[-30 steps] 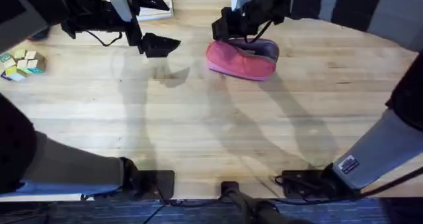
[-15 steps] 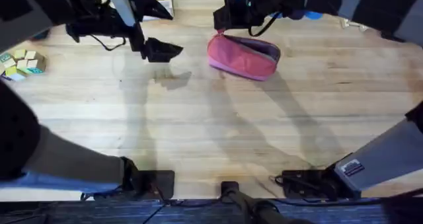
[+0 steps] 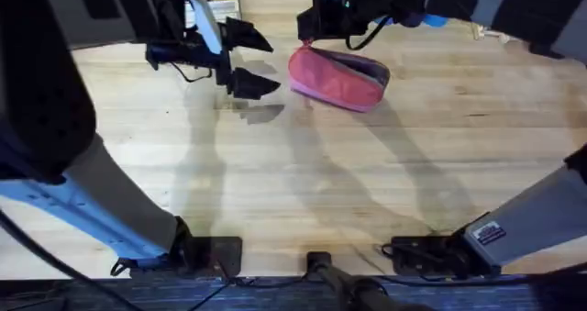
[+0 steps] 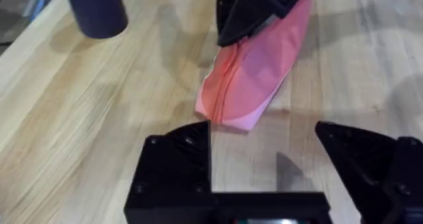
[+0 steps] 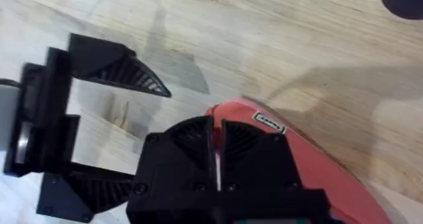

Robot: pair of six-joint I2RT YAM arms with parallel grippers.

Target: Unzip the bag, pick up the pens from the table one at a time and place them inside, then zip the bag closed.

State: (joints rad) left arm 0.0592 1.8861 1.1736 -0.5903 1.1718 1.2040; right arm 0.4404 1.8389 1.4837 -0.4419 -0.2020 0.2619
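The right hand (image 3: 310, 28) pinches shut on the pink bag's (image 3: 336, 77) zipper end; the left hand (image 3: 249, 61) hangs wide open beside it above the desk (image 3: 293, 164).

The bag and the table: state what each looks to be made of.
The bag: soft pink fabric, apparently matte, judging by its slumped, creased body and the stitched zipper line seen in the left wrist view. The table: light wood planks with a smooth, faintly glossy finish, judging by visible grain, plank seams and soft shadows.

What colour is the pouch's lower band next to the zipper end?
Paler pink than the pouch body, clearest in the left wrist view, at the end nearest the left gripper.
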